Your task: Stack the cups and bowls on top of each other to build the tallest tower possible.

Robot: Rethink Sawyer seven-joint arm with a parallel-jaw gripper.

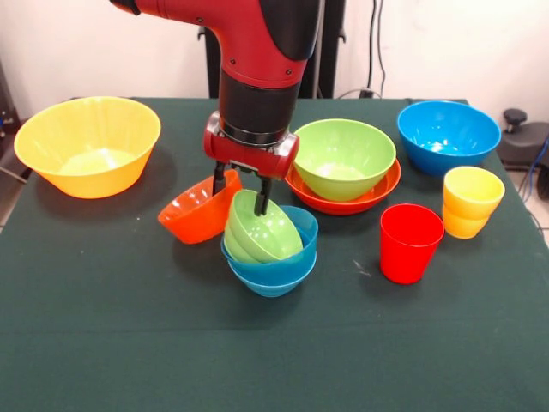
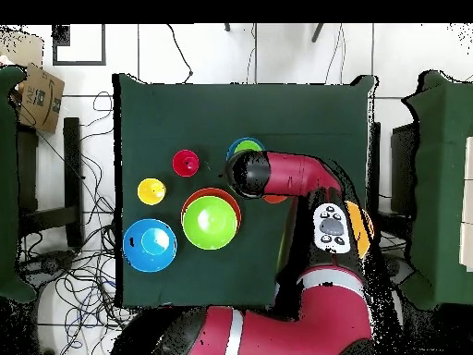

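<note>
My gripper (image 1: 241,194) hangs over a small pile. Two small blue bowls (image 1: 276,268) are nested, with two small green bowls (image 1: 264,232) lying tilted inside them. One finger (image 1: 262,199) is inside the top green bowl and the other is outside its rim, with the jaws apart. A small orange bowl (image 1: 194,219) leans tilted against the pile's left side. The red cup (image 1: 410,242) and the yellow cup (image 1: 470,202) stand upright to the right. In the overhead view the arm covers most of the pile (image 2: 244,148).
A large green bowl (image 1: 343,154) sits in a red-orange bowl (image 1: 345,202) behind the pile. A large blue bowl (image 1: 448,133) stands at the far right and a large yellow bowl (image 1: 86,146) at the far left. All are on the dark green table (image 1: 129,326).
</note>
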